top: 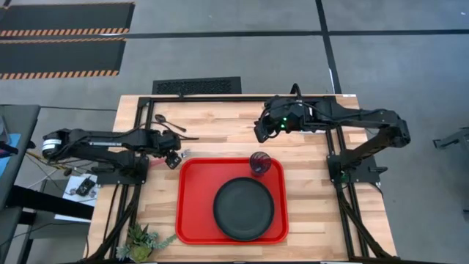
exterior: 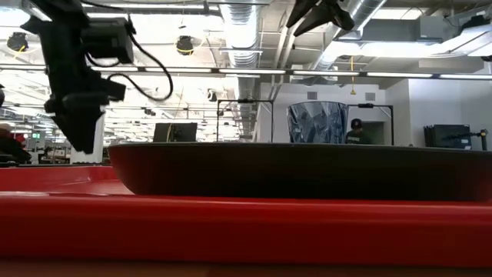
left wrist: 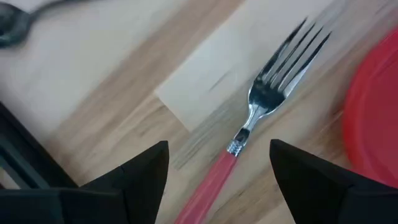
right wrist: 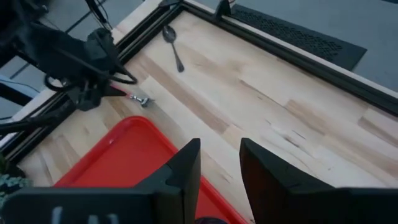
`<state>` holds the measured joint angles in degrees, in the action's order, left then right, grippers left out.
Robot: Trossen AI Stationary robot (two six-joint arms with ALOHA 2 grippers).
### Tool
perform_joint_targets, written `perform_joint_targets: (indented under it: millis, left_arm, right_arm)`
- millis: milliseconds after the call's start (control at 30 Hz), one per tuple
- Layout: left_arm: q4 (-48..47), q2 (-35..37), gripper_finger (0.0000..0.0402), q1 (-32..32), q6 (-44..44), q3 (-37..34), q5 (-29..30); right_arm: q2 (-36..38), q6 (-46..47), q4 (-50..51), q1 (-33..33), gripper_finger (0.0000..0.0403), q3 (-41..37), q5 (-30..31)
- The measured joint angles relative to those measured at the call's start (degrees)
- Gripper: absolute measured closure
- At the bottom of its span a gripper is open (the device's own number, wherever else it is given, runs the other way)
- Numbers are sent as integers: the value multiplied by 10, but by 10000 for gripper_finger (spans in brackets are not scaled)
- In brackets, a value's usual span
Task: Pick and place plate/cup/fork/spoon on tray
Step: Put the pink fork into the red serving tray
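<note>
The red-handled fork [left wrist: 252,112] lies on the wooden table just left of the red tray [top: 192,220], its tines on the pale wood [left wrist: 217,68]. My left gripper [left wrist: 217,152] is open above it, one finger on each side of the handle, touching nothing; it also shows in the high view [top: 174,159]. The black plate [top: 244,209] rests flat in the tray, and the dark tumbler cup [top: 260,163] stands upright in the tray's far right corner. The dark spoon [top: 168,122] lies on the table at the far left. My right gripper [top: 260,133] is open and empty, above the table beyond the cup.
A black frame [top: 220,97] runs along the table's far edge and down both sides. A small green plant [top: 143,242] stands at the near left corner. Bare wood lies between the spoon and my right gripper [right wrist: 219,168].
</note>
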<state>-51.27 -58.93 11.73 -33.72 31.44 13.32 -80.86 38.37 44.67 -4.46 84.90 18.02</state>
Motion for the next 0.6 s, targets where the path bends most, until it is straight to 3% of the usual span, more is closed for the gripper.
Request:
perform_joint_targets:
  millis: [433, 600]
  left_arm:
    - [65, -164, 142, -28, 26, 1, -41]
    - [88, -176, 209, -21, 22, -9, -68]
  right_arm:
    - [0, 2, 28, 20, 270, 0, 0]
    - [0, 6, 29, 30, 274, 0, 0]
